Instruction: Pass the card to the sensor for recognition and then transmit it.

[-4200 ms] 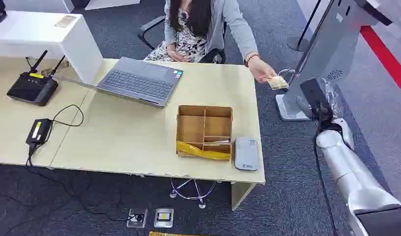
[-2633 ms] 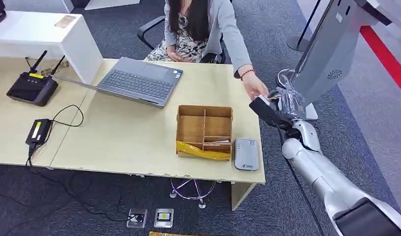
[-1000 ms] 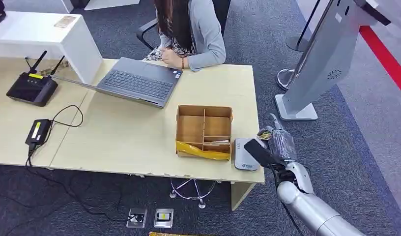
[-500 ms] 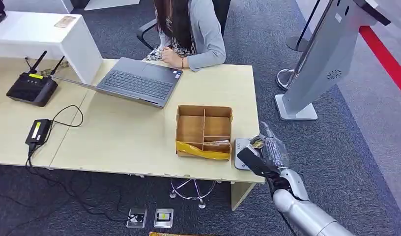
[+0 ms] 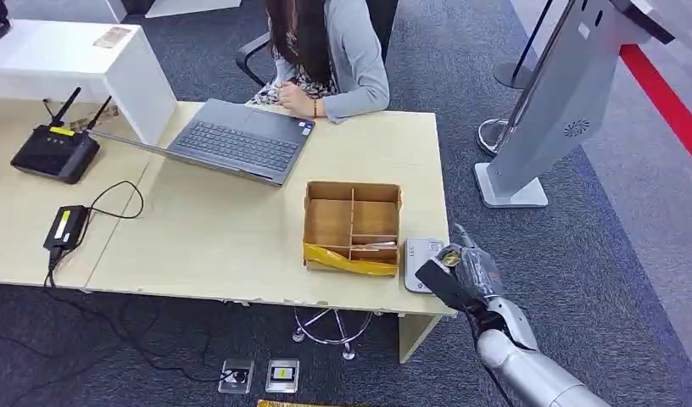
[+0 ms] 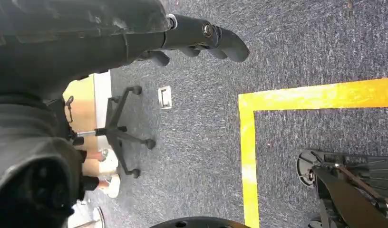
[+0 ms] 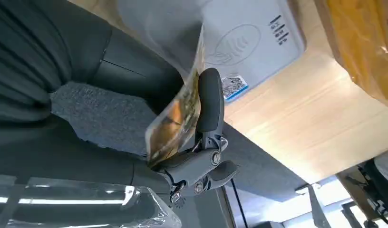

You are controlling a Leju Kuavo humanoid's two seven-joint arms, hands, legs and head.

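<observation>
1. Dark grey carpet is filling the right and bottom of the head view, with a light wooden desk (image 5: 241, 229) spanning the left and centre; a person (image 5: 334, 51) is sitting at its far edge behind a laptop (image 5: 241, 140).
2. Near the desk's lower-right corner, a white sensor (image 5: 421, 254) is lying flat, just beside a cardboard divider box (image 5: 353, 222) with yellow tape along its front.
3. Right hand (image 5: 465, 267) is hovering at lower centre-right of the head view, over the sensor's outer edge, pinching the card (image 5: 450, 253) between thumb and a finger.
4. Step in hand, as I judge it: presenting the card to the sensor. Doing it well probably means lowering the card face flat and close over the wave symbol on the sensor (image 7: 249, 42), pausing there, and keeping the pinch firm so it is not slipping.
5. Card (image 7: 175, 116) is looking thin and glossy, with a yellowish-brown printed face; in the right wrist view it is sitting tilted, edge toward the sensor, not touching it.
6. Left hand (image 6: 201, 40) is hanging over the carpet near a yellow floor line (image 6: 296, 97), fingers stretched out, holding nothing.
</observation>
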